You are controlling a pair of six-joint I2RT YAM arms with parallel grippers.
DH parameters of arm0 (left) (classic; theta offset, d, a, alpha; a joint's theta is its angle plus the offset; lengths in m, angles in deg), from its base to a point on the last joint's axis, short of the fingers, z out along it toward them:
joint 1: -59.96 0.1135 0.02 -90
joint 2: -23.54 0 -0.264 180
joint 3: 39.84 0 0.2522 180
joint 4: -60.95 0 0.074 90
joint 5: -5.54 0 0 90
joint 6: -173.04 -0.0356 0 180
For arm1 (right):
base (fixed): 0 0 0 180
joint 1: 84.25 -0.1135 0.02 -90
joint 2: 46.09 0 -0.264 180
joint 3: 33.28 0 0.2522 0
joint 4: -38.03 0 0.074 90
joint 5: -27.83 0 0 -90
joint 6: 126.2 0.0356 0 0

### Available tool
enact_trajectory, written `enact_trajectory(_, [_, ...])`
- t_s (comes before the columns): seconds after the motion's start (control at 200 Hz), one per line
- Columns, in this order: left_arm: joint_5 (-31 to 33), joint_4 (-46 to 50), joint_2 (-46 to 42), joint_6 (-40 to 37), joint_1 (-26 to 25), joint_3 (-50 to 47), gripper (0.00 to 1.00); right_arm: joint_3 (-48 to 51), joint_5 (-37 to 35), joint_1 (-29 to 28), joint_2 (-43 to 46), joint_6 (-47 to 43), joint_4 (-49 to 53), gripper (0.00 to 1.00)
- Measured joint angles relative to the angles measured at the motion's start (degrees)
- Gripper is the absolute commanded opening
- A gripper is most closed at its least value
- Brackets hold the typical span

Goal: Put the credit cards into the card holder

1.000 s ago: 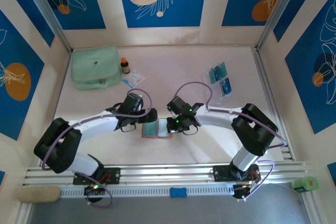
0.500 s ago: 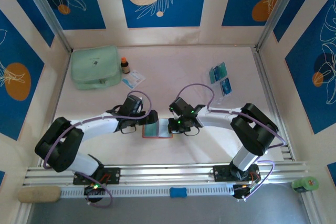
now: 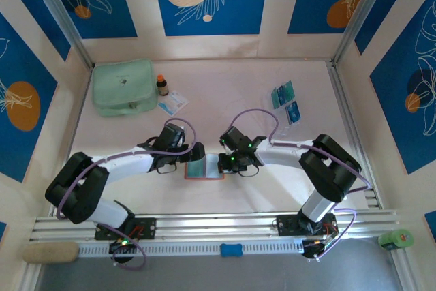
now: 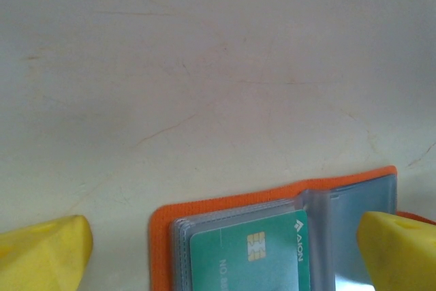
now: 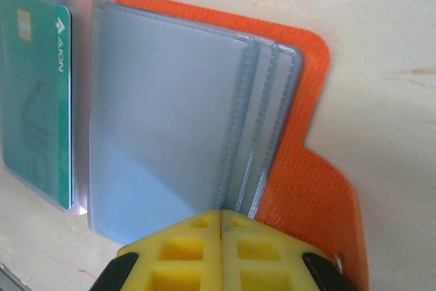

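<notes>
The orange card holder (image 3: 204, 168) lies open at the table's middle, its clear sleeves fanned out. A green credit card (image 4: 252, 257) with a gold chip sits in the left sleeve, and it is also in the right wrist view (image 5: 34, 100). Two more credit cards, teal (image 3: 283, 93) and blue (image 3: 293, 111), lie apart at the back right. My left gripper (image 4: 223, 247) is open, one yellow finger on each side of the holder's left half (image 4: 160, 236). My right gripper (image 5: 221, 230) is shut, its tips together on the near edge of the right-hand sleeves (image 5: 163, 114).
A mint-green zip pouch (image 3: 122, 86) lies at the back left, with a small brown bottle (image 3: 162, 85) and a white-and-blue packet (image 3: 173, 102) beside it. Aluminium rails run along the right side (image 3: 347, 120) and the near edge (image 3: 218, 226).
Both wrists shifted slightly over the holder a second ago, and nothing has moved in the last half second. The jaws have not changed.
</notes>
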Motion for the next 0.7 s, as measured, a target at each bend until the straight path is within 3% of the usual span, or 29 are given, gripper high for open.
enact_trajectory(0.7, [2.1, 1.6, 0.9, 2.1, -5.3, 1.6, 1.0, 1.6, 0.6, 0.0, 0.5, 0.1, -2.9, 0.0])
